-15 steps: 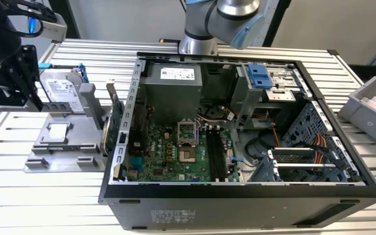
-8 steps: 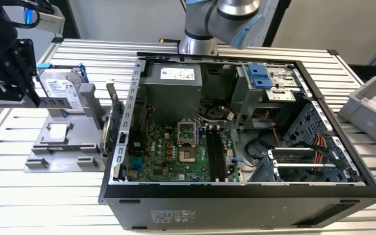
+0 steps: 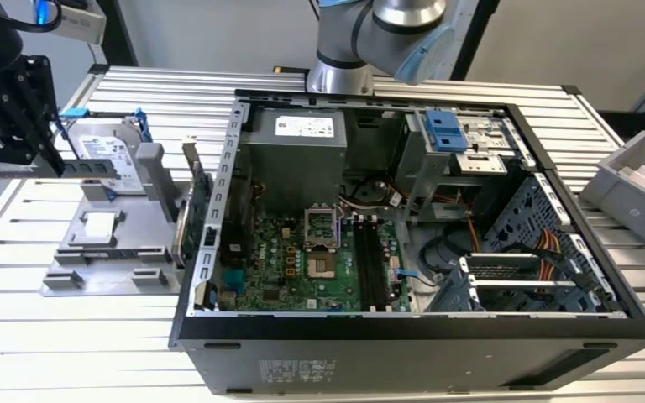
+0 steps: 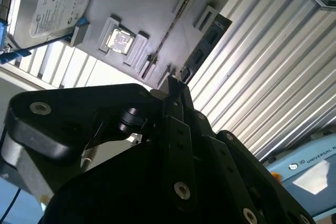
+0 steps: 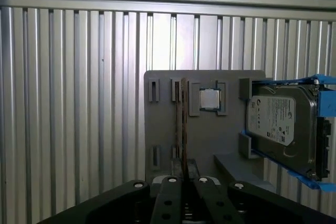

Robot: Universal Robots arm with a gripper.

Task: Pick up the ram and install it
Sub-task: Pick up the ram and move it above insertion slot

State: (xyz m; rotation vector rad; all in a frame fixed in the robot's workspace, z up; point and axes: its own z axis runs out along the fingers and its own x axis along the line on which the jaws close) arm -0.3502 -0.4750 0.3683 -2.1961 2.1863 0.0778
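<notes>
The ram (image 3: 90,168) is a thin green stick held level in the air at the exterior view's left, above the grey fixture plate (image 3: 110,252). My black gripper (image 3: 54,166) is shut on the middle of it. In the first wrist view the ram (image 5: 183,124) shows edge-on as a thin line running out from between the fingers (image 5: 169,192), over the plate's empty slots (image 5: 153,91). In the second wrist view the gripper (image 4: 176,90) pinches the same thin edge (image 4: 167,40). The motherboard's long ram slots (image 3: 373,264) lie inside the open computer case (image 3: 412,332).
On the fixture plate sit a CPU (image 5: 210,98) and a hard drive (image 5: 278,124) in a blue bracket. An upright green card (image 3: 201,214) stands between the plate and the case wall. A grey bin (image 3: 637,180) sits at the exterior view's right on the ribbed metal table (image 3: 31,336).
</notes>
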